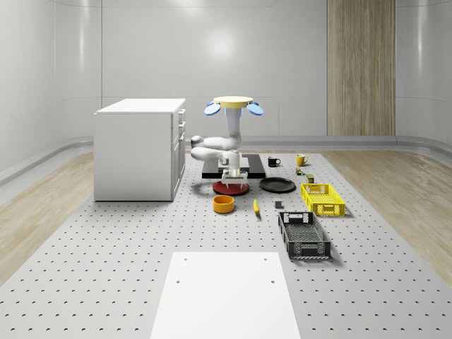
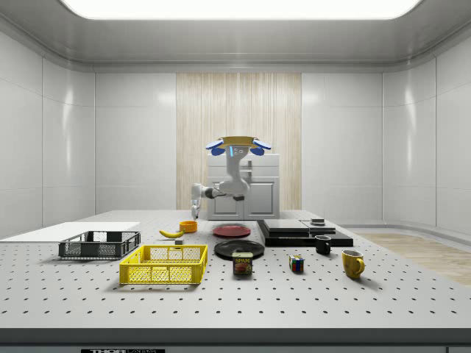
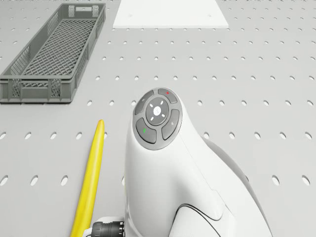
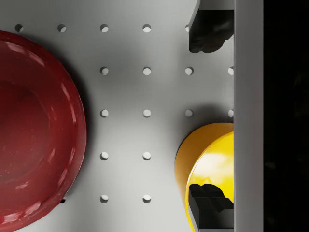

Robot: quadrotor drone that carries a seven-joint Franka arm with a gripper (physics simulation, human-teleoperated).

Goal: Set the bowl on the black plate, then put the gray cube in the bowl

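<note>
The orange bowl (image 1: 224, 204) stands on the perforated table in front of a red plate (image 1: 229, 188). The black plate (image 1: 277, 185) lies to the whole-scene view's right of the red plate. A small gray cube (image 1: 280, 205) sits near the banana (image 1: 256, 205). The drone (image 1: 233, 104) hovers over the red plate with its arm bent downward. My gripper (image 1: 234, 181) hangs open above the orange bowl's edge. In the wrist view the gripper (image 4: 208, 116) is over the bowl's edge, holding nothing.
A white cabinet (image 1: 139, 148) stands at the whole-scene view's left. A yellow crate (image 1: 323, 199) and a gray crate (image 1: 304, 235) lie at its right. A black mug (image 1: 274, 162) and a yellow mug (image 1: 301, 159) stand behind. A white board (image 1: 224, 296) lies in front.
</note>
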